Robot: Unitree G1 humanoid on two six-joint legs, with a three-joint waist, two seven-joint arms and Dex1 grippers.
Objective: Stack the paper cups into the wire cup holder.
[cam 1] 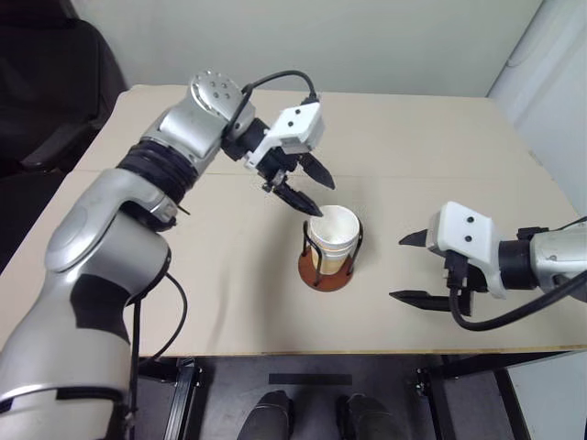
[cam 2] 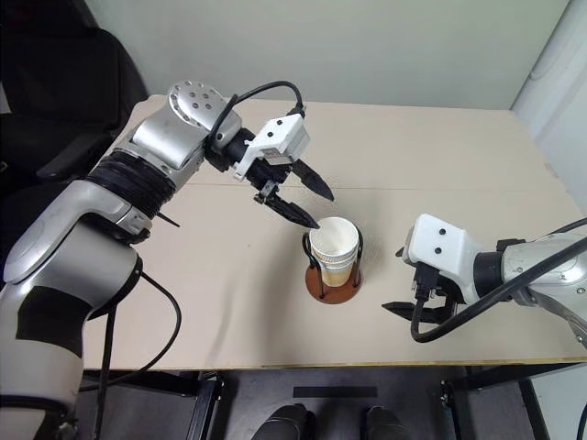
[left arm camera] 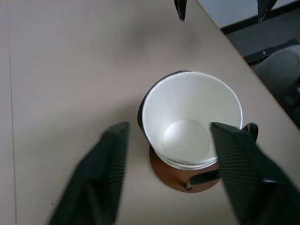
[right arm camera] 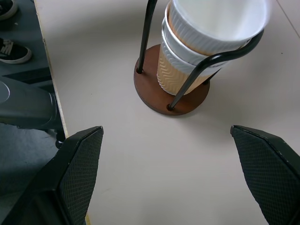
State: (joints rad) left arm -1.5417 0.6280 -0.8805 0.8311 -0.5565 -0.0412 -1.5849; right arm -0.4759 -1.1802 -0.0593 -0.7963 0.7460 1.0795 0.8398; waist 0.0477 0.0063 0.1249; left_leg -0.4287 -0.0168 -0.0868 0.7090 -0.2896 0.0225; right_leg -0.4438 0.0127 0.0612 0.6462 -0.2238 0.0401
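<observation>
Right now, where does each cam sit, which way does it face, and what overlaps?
Left/right eye: head stereo pair, looking forward and down at the table; both arms, left gripper open above the paper cups, right gripper open.
Left wrist: looks down into the top cup in the wire cup holder.
Right wrist: faces the holder side-on across the table.
Shared: all four show the cup stack in the holder.

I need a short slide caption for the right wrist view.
Three nested paper cups stand in the wire cup holder on the table.
</observation>
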